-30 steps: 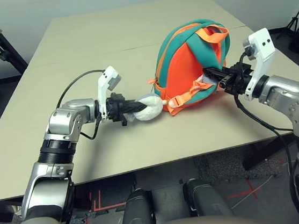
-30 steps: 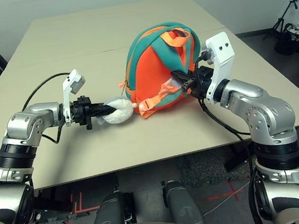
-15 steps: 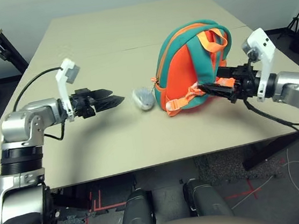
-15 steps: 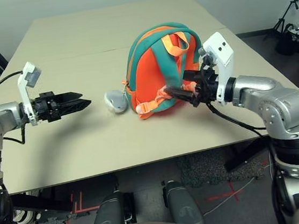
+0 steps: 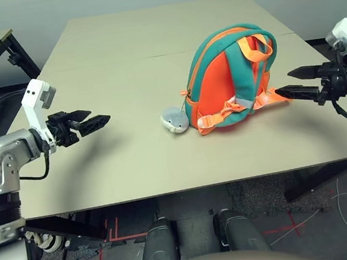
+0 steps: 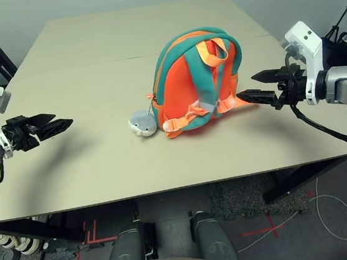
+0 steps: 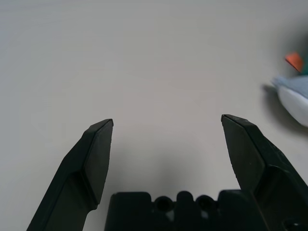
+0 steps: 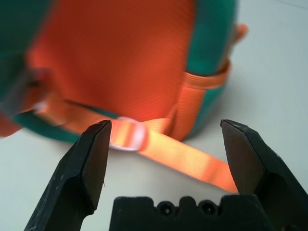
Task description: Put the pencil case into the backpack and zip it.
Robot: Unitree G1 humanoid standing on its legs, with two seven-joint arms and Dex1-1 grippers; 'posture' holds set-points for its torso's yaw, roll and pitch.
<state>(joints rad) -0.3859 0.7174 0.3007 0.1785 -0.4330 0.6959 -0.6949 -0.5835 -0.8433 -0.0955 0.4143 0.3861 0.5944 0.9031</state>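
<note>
Withdrawing both hands — left hand and right hand spread wide, empty — leaving backpack upright, apparently zipped; pencil case out of sight.

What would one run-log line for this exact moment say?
left gripper: open, empty | right gripper: open, empty, facing backpack | backpack: upright on table | pencil case: not visible

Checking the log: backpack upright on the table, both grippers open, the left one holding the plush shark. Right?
Not quite. The left gripper holds nothing: the left wrist view shows it open over bare table, the shark lying apart. The backpack stands upright; the right gripper is open.
</note>
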